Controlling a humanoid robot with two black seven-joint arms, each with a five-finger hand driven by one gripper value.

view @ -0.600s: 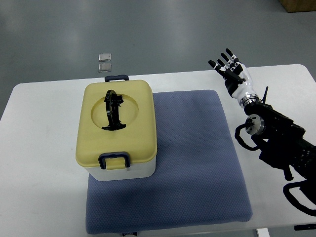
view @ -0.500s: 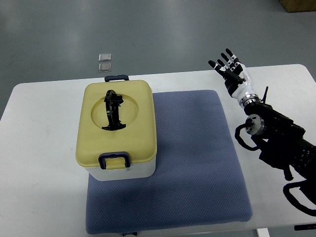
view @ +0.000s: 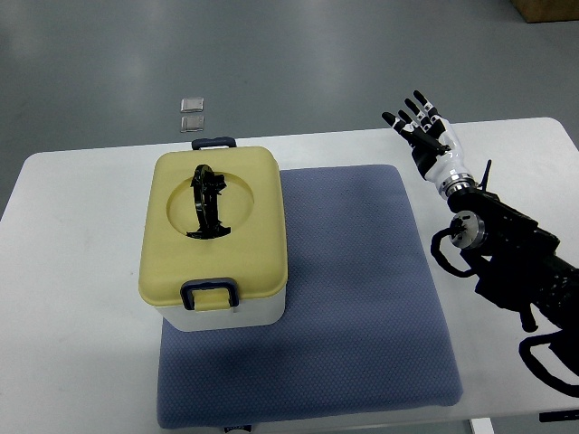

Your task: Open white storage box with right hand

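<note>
Tabletop: right hand (view: 425, 134) spread; box (view: 215, 237) closed.

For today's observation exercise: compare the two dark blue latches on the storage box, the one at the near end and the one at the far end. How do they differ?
The near latch shows in full, a rounded loop lying over the yellow lid; of the far latch only a thin strip peeks past the lid's rim. The near latch sits over the blue mat; the far latch sits over the white table. Both are dark blue and look closed.

Storage box (view: 217, 312) white, lid (view: 237, 237) pale yellow, latches (view: 210, 292) navy; mat (view: 353, 298) blue, dotted weave.
</note>
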